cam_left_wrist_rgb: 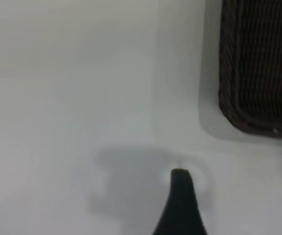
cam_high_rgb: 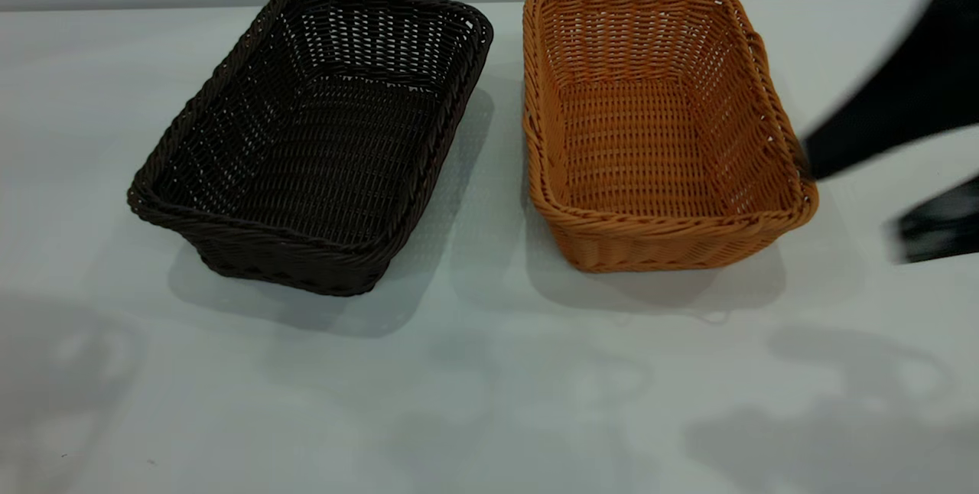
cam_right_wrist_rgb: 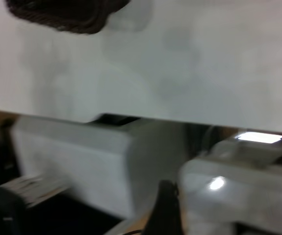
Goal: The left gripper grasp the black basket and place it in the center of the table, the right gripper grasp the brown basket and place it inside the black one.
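Black basket (cam_high_rgb: pixel 313 134) beside brown basket (cam_high_rgb: pixel 658 127), apart.

The black basket (cam_high_rgb: pixel 313 134) and the brown basket (cam_high_rgb: pixel 658 127) sit side by side on the table (cam_high_rgb: pixel 489 402), with a thin strip of bare table between them. In front of both there is lots of open table for me to pass. My right arm (cam_high_rgb: pixel 895 108) is in the air to the right of the brown basket, higher than it.
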Motion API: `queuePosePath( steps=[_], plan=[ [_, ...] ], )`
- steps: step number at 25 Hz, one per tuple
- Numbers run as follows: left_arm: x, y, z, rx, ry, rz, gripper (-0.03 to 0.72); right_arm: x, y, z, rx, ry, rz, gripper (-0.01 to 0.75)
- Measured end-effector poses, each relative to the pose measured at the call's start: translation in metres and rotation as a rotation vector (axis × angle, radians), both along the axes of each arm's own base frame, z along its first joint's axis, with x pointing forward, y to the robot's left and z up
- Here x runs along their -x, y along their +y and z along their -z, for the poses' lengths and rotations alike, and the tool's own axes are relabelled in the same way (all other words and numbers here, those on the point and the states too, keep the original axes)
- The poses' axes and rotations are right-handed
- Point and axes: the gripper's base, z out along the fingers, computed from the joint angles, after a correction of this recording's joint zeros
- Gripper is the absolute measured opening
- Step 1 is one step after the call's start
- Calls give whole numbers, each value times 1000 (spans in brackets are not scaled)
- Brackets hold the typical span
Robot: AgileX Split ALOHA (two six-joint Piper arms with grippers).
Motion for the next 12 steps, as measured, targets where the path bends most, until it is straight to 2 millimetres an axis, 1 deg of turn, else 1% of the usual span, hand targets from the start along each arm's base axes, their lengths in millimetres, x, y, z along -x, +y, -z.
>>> queuePosePath(
  steps=[3,6,9,12],
  plan=[
    [-18,-1,8,15,19,-6,531,-15,28,17,-98,112,70,591],
    [-31,-2,16,31,45,-14,531,-33,49,34,-192,218,210,591],
    [-37,-2,21,38,40,-20,531,-52,61,54,-231,309,346,590],
    [-40,-2,21,37,18,-22,531,-62,67,73,-230,422,437,589]
  ],
)
